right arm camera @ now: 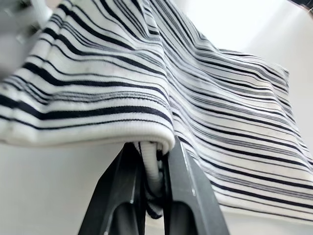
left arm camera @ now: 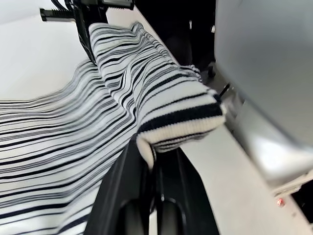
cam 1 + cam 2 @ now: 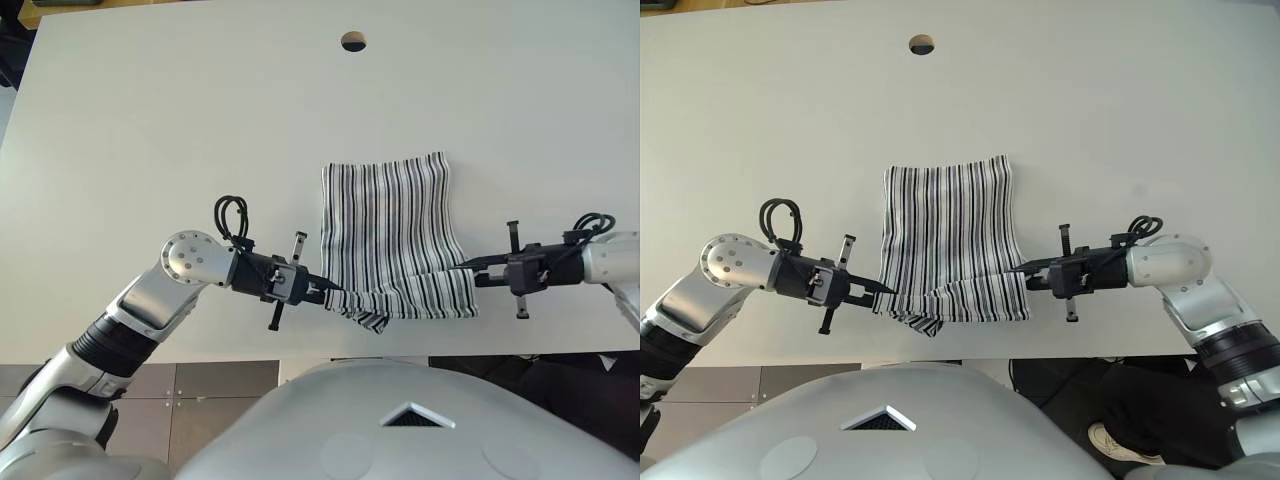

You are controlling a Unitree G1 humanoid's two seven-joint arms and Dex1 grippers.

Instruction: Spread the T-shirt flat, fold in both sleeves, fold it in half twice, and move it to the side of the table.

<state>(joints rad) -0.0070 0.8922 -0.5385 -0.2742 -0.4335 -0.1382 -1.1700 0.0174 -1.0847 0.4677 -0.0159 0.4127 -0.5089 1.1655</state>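
Near the front edge of the white, smooth table [image 3: 150, 120] lies the T-shirt [image 3: 390, 230], a soft knit with thin black and white stripes running away from the robot. It is already folded into a roughly rectangular panel, a little narrower at the far end. Its far part lies flat on the tabletop. The near strip is rumpled, and a loose fold sags by the near-left corner.

The left gripper [image 3: 330, 289] is clamped on that near-left corner. In the left wrist view its slim black fingers [image 2: 122, 196] are pressed together over a thick, ribbed hem that bulges out above them. The right gripper [image 3: 462, 265] is pinched on the near-right edge of the shirt. In the right wrist view its fingers [image 1: 188, 196] are closed on a rolled seam, with the striped cloth draping over them. The two grippers face each other across the shirt, one at each side, with the near edge stretched between them.

A small, dark, round hole [image 3: 353, 41] sits in the tabletop at the far side, well apart from the shirt.
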